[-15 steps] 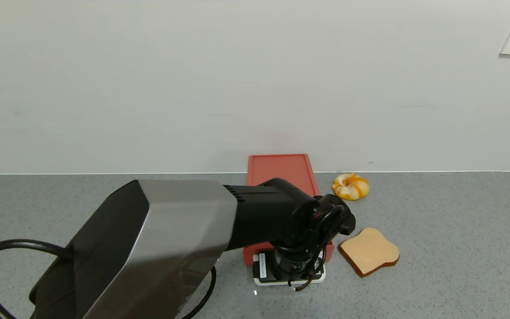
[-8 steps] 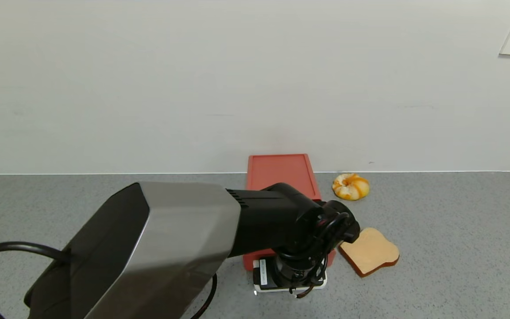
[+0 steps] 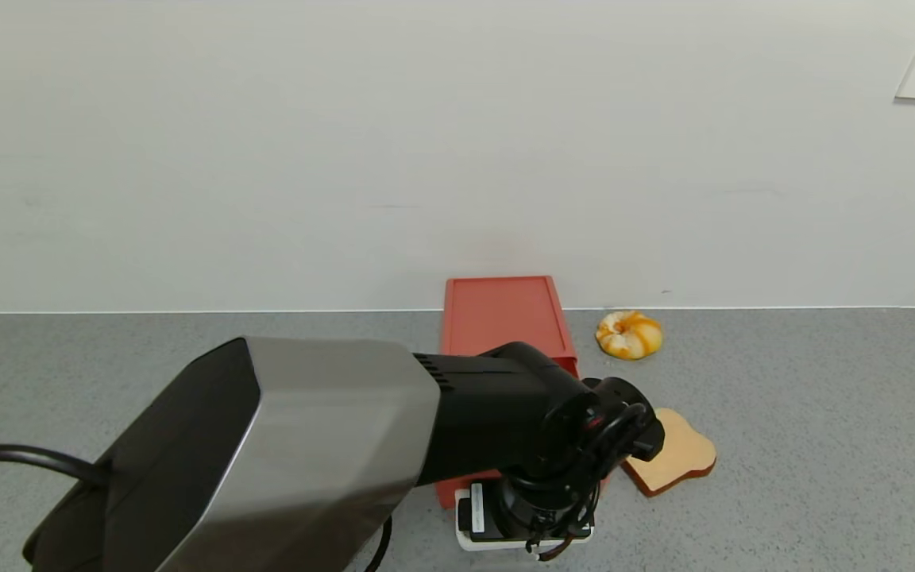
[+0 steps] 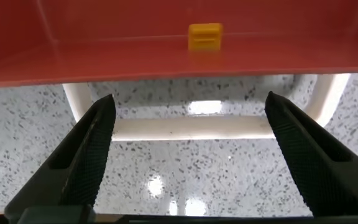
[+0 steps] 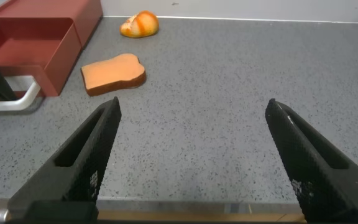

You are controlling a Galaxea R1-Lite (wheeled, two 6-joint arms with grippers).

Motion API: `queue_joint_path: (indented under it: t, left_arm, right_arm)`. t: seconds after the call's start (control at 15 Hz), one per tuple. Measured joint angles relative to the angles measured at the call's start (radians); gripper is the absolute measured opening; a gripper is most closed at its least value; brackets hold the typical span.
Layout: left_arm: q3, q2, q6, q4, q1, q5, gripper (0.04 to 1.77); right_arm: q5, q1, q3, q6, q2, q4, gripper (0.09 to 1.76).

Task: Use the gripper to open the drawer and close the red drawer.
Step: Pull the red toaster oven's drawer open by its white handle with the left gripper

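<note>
From the head, the left arm hides the drawer's (image 3: 505,318) pulled-out front. The left wrist view shows the left gripper (image 4: 191,155) spread wide around the white handle (image 4: 191,127). The right gripper (image 5: 194,162), wide open, hovers apart, seeing toast (image 5: 112,73) beside the tray.

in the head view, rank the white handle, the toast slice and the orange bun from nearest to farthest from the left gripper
1. white handle: directly under the left gripper, at the front of the pulled-out red drawer.
2. toast slice: on the counter to the drawer's right.
3. orange bun: farther back, near the wall, right of the drawer.
</note>
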Motion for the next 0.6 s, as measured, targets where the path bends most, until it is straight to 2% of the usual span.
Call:
queue_joint_path:
  t: [0.6]
  left_arm:
    - [0.03, -0.01, -0.015, -0.005, -0.013, -0.016, 1.72]
  right_arm:
    - [0.0, 0.0, 0.0, 0.0, 0.0, 0.0, 1.71]
